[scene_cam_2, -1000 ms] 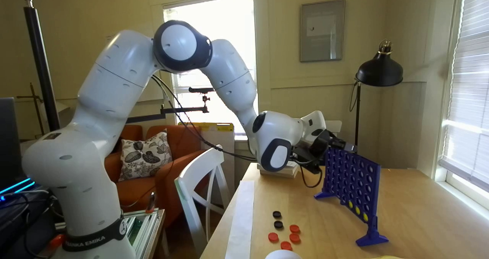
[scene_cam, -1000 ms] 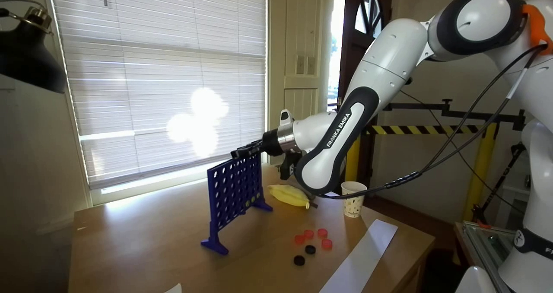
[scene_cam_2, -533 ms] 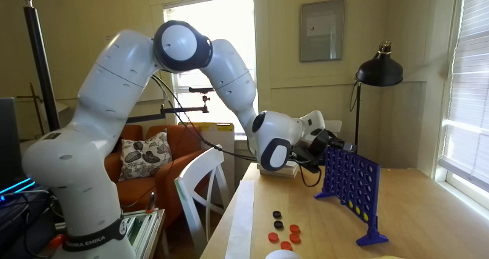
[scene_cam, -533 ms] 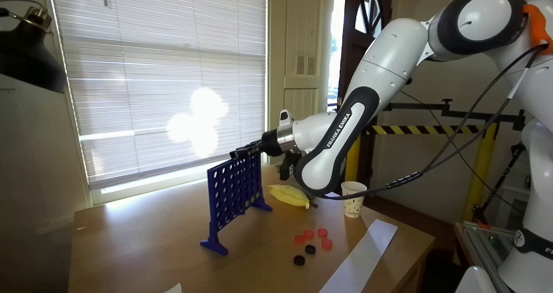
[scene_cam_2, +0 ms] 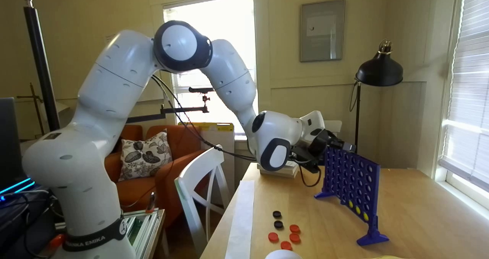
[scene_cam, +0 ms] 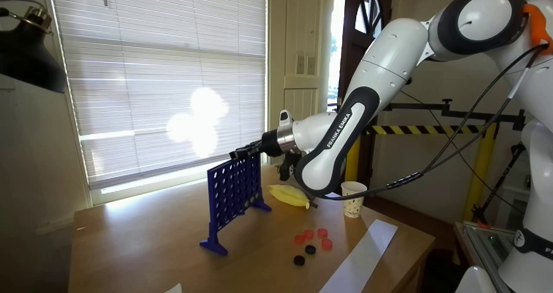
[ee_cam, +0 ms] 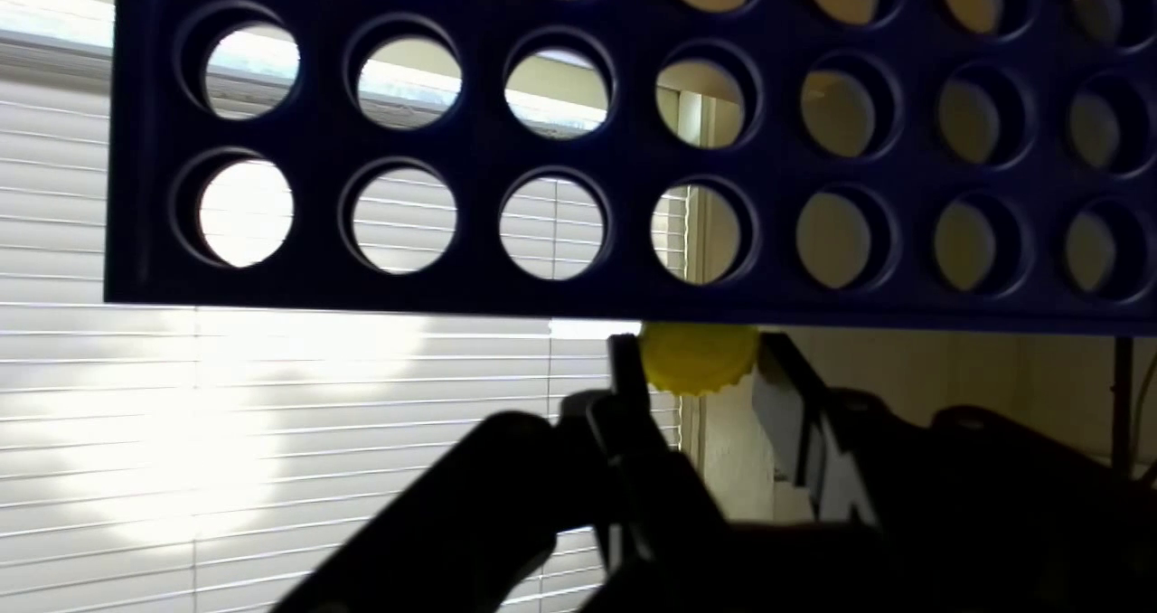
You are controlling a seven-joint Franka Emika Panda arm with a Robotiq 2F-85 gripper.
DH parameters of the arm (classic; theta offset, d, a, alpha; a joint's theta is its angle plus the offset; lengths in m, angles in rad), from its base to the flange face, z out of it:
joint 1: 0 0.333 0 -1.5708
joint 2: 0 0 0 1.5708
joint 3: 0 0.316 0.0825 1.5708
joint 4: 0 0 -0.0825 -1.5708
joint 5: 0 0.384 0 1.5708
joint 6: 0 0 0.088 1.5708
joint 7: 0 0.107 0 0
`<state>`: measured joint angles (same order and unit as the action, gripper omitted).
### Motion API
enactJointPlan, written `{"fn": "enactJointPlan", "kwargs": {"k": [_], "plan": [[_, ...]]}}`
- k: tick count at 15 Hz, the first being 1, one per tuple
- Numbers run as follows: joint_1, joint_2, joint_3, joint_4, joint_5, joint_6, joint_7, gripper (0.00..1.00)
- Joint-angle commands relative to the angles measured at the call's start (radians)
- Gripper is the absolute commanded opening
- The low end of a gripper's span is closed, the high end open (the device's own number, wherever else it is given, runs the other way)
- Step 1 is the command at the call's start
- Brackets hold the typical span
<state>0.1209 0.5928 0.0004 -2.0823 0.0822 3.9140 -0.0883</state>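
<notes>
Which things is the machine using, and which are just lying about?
In the job:
gripper, closed on a yellow disc
blue rack, the disc at its top edge
yellow discs in the rack

Lying about:
red discs and black discs, perhaps spare pieces
paper cup
yellow banana-shaped thing
white paper strip

In the wrist view, the blue game frame (ee_cam: 630, 159), cut off at top and right, hid part of a yellow disc (ee_cam: 698, 360). In an exterior view, the bottom edge cropped a cup (scene_cam_2: 283, 254).

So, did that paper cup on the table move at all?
No. In an exterior view, the paper cup stands in the same spot on the table, no nearer its edge.
</notes>
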Motion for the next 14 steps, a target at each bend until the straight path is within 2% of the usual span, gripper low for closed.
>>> {"fn": "enactJointPlan", "kwargs": {"k": [1, 6, 7, 14], "plan": [[0.007, 0.004, 0.001, -0.005, 0.010, 0.016, -0.001, 0.62], [0.009, 0.004, 0.002, -0.007, 0.009, 0.018, 0.000, 0.96], [0.010, 0.003, 0.002, -0.007, 0.009, 0.018, -0.001, 0.99], [0.014, -0.005, 0.005, -0.014, 0.004, 0.036, 0.000, 1.00]]}}
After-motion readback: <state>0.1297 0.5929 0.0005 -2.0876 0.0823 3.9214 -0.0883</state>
